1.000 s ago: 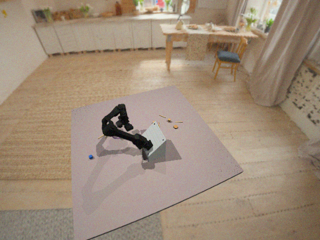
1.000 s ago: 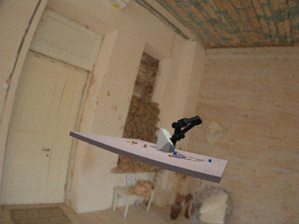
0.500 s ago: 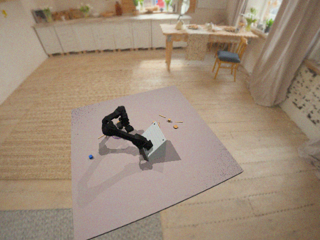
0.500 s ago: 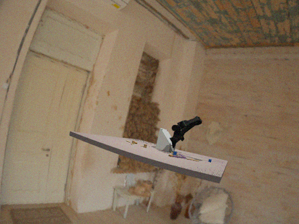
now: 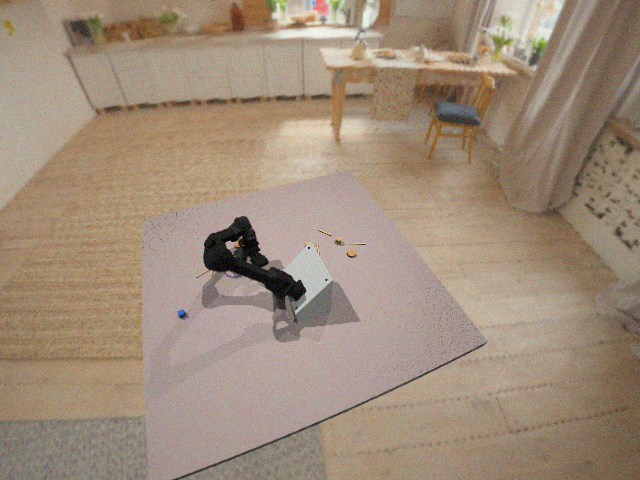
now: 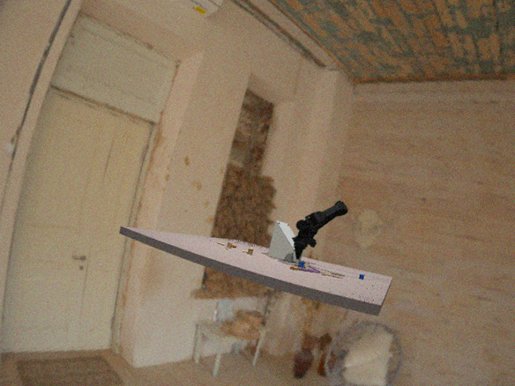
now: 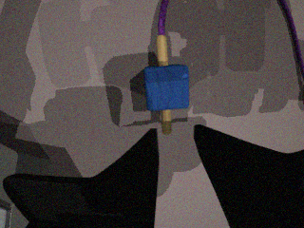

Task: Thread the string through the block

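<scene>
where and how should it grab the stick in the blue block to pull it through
Probably the short bare end of the stick, from above, one finger along each side: it lies flat, sticking out of the blue block toward the tool.
</scene>
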Robot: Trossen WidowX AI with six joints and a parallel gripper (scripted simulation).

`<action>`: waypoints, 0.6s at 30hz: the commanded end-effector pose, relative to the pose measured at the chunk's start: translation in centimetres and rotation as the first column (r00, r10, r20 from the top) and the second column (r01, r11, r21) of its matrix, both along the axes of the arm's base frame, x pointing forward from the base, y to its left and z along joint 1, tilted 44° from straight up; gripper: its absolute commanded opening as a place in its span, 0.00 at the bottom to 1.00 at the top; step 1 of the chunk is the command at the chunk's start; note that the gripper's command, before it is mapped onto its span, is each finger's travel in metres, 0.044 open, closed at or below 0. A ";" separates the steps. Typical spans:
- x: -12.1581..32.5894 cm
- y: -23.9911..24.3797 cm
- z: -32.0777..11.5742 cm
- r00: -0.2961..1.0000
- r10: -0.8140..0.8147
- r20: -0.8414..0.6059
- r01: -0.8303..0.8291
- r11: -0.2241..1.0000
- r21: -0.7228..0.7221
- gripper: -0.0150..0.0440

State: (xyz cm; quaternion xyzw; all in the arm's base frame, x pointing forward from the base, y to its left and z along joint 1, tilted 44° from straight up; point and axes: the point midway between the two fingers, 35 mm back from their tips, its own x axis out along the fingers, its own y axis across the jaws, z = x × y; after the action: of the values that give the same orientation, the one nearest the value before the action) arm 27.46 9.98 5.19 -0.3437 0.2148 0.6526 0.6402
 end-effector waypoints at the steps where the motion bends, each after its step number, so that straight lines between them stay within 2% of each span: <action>1: -0.1 0.5 -0.8 1.000 -0.003 -0.013 0.003 1.000 0.003 0.47; 18: -0.3 2.1 -2.2 1.000 -0.003 -0.013 0.003 1.000 0.008 0.47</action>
State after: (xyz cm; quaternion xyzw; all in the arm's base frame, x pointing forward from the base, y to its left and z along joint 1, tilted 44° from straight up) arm 27.27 12.02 3.31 -0.3407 0.2132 0.6542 0.6407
